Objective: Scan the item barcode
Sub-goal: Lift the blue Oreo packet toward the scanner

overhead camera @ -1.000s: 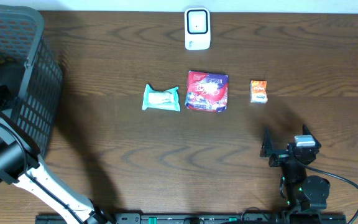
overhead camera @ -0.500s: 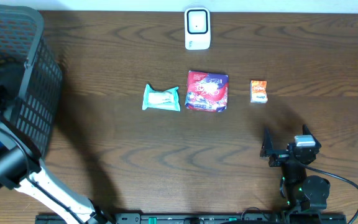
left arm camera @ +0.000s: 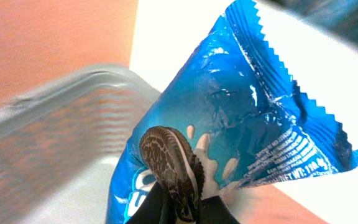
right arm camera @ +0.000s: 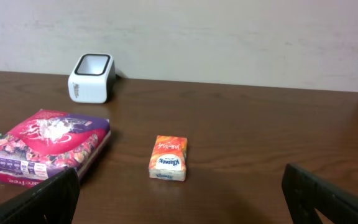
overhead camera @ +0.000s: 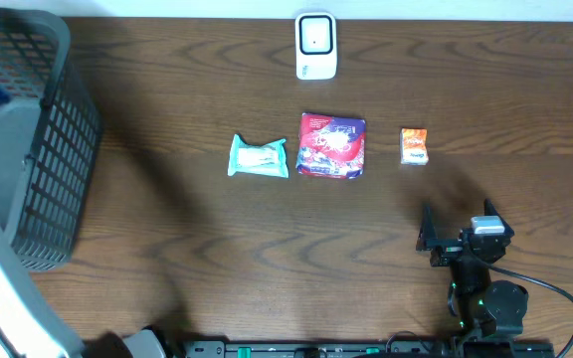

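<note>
Packet (left arm camera: pixel 253 118), blue, in left gripper (left arm camera: pixel 182 208), seemingly over basket (overhead camera: pixel 63 149).

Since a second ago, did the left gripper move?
Yes. The left gripper moved from the near end of the basket toward its far end, jaws shut on the blue packet.

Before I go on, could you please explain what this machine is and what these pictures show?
Two robot arms stand at a table, each ending in a two-finger gripper. One picture looks down from above; the other two come from cameras on the wrists. On the table lie a white scanner, a teal packet, a red packet and a small orange pack, with a grey basket at the left edge. The left gripper is shut on a blue packet by the basket. The right gripper stands open and empty.
</note>
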### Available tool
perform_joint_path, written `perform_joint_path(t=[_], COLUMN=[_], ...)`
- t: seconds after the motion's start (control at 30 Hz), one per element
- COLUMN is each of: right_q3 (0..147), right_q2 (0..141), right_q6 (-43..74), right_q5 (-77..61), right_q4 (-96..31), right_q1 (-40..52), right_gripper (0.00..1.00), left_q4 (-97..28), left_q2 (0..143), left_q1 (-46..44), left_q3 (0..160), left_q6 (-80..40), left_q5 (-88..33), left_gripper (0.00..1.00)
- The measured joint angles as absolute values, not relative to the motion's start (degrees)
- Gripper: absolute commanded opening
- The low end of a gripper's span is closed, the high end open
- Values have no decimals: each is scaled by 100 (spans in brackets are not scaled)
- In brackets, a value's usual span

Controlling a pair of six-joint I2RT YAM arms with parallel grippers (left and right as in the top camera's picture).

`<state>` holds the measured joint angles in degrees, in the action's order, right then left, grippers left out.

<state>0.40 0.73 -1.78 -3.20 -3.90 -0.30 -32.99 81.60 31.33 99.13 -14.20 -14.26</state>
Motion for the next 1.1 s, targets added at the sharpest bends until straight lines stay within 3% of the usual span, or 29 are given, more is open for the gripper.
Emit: perform_joint_path(t=[0.3,0.57,0.87,1.1], right_q3=[40,40,40,40], right_q2=[73,73,73,73], right_q6=[-178,-178,-178,-178], right_q5=[-320,-318,-318,-320], right_q4=[-390,-390,-390,-390], right_q1=[-30,-30,-30,-30], right_gripper=[99,99,99,99], left_q4=[-4187,-4845,-4757,-4779], left_q2=[8027,8954,10610,11566], left_q1=[1114,-491,-1100,-1125], left_q3=[9911,9815,9778,9773], left_q6=[-2733,-2897,-2849,-2845], left_q5=[-1870,-770,344,486], left_gripper=[7,8,7,7])
